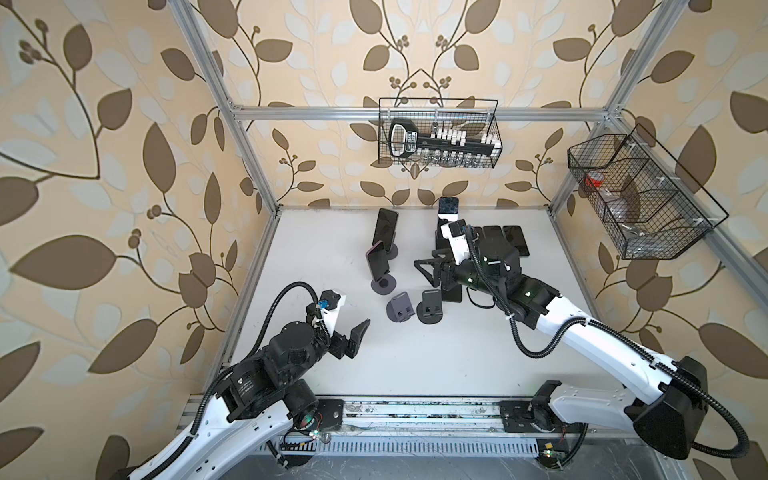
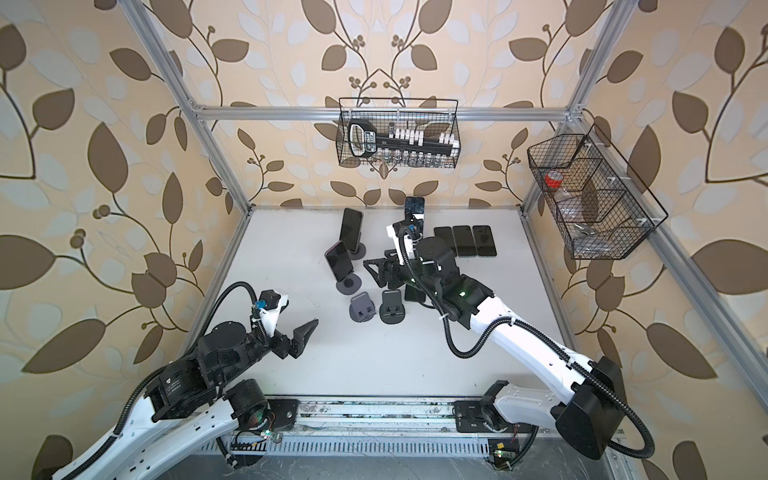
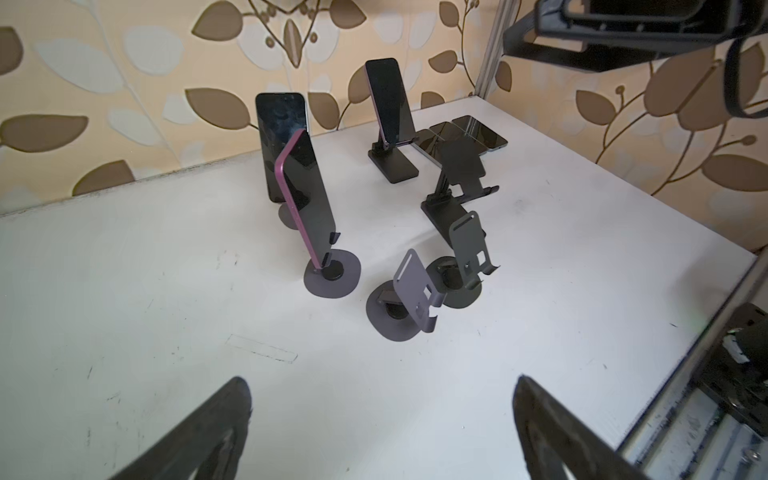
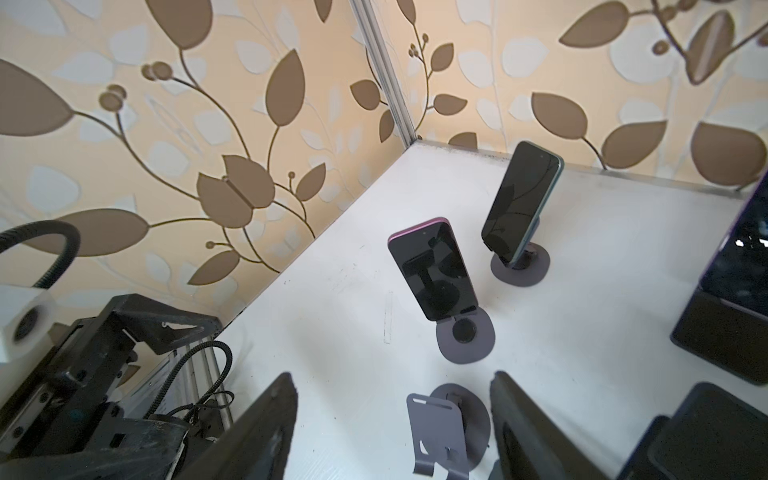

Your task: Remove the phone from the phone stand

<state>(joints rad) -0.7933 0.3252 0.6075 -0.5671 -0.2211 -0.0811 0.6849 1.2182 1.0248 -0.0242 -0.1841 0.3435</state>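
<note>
On matte white table (image 1: 415, 365): glossy pink-edged phone (image 1: 376, 259) leaning on round-based stand (image 1: 384, 286)

No lettering is legible in any view.

Item one: a white label with dark print sits on the handle of the black tool rack (image 1: 405, 140) lying in the wire basket (image 1: 436, 99), upper centre of the frame in both top views. The characters are too small and blurred to read.

Item two: small white print stands on the black joint housing (image 1: 245, 384) of the left arm, lower left of the frame in both top views. It is likewise unreadable.

Item three: the phones (image 3: 309, 195) show dark screens bearing reflections only, in both wrist views.

No brand, number or sign can be made out elsewhere.
</note>
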